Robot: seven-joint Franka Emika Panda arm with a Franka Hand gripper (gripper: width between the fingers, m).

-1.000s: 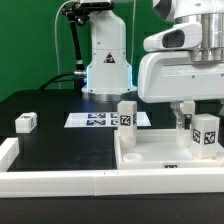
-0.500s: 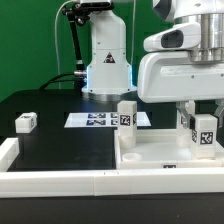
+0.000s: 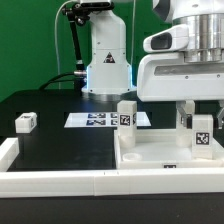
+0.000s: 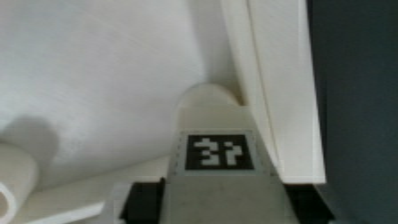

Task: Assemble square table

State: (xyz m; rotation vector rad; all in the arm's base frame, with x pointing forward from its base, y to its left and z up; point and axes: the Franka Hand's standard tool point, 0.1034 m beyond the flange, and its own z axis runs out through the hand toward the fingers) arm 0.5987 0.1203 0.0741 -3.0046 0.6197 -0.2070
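The white square tabletop (image 3: 150,152) lies tray-like at the exterior view's front right, with a tag on its front edge. One white tagged leg (image 3: 126,114) stands upright on its far left corner. My gripper (image 3: 198,120) is shut on a second tagged leg (image 3: 203,135) and holds it upright over the near right corner. In the wrist view this leg (image 4: 221,140) runs out from between my dark fingers (image 4: 146,200) towards the tabletop's inner corner (image 4: 222,70). A third leg block (image 3: 25,122) lies loose on the black table at the left.
The marker board (image 3: 100,119) lies flat behind the tabletop. A long white border rail (image 3: 60,181) runs along the front and left edges. The robot base (image 3: 105,60) stands at the back. A rounded white part (image 4: 15,180) shows at the wrist view's edge.
My gripper has closed on the held leg. Nothing else has moved.
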